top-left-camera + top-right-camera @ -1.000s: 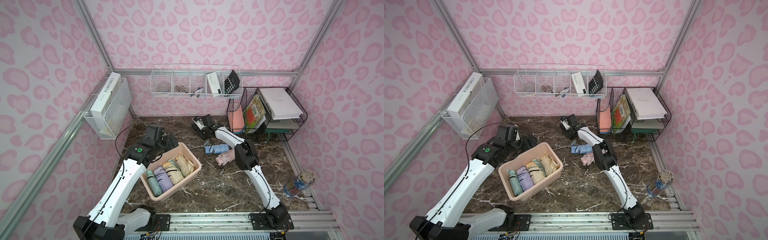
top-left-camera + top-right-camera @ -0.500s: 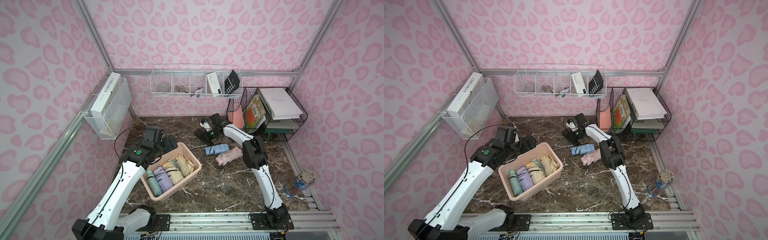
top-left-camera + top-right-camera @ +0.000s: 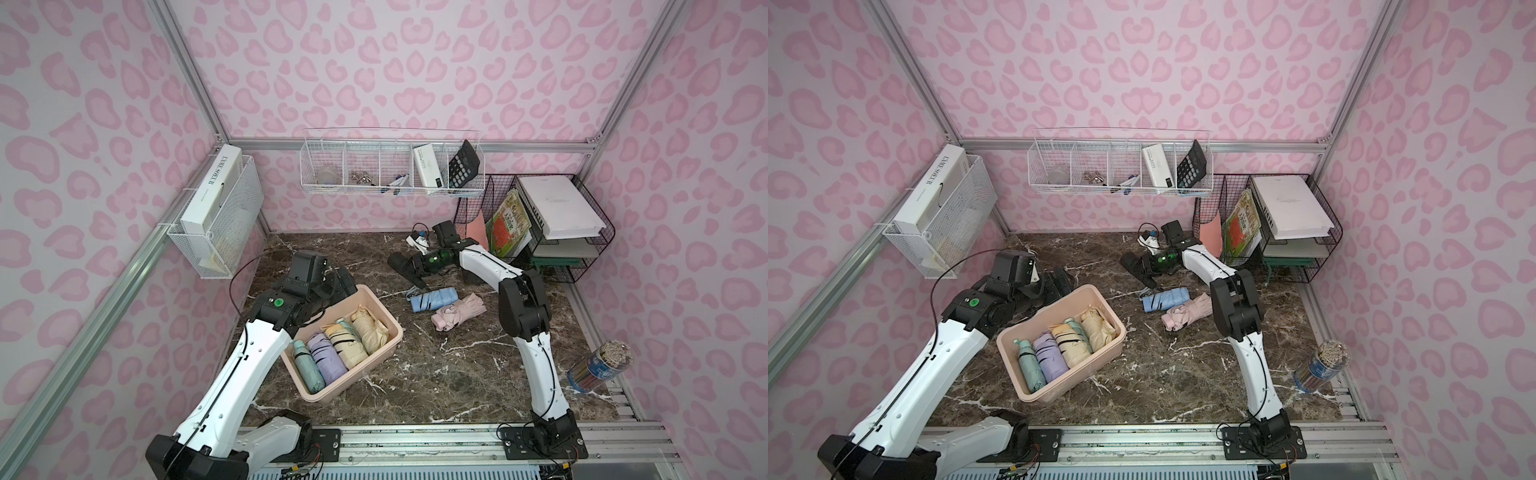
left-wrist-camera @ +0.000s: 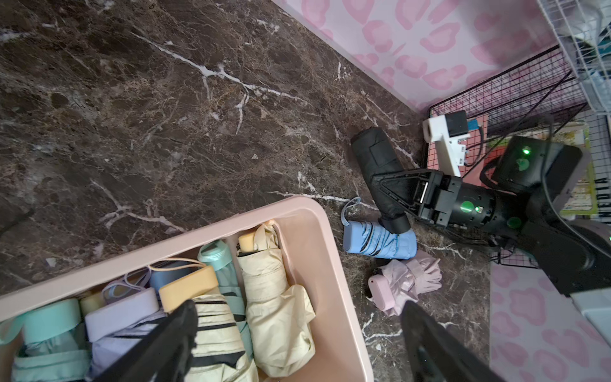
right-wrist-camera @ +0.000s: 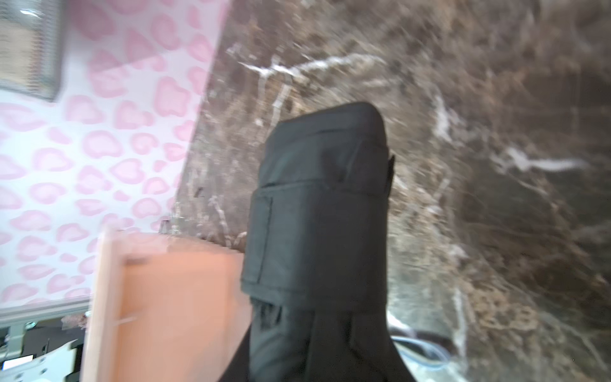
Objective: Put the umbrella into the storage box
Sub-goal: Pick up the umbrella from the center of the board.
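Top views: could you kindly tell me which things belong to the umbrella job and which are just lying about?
Job: black umbrella in the right gripper; blue umbrella and pink umbrella, both loose; storage box already holding umbrellas.
Lying about: calculator, wall baskets, black file rack, pencil jar.

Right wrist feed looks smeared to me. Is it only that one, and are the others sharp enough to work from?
Right wrist view: motion blur smears the marble and the storage box; the black umbrella in the middle is fairly crisp. Left wrist view: sharp, no glare. Both top views: sharp and evenly lit.
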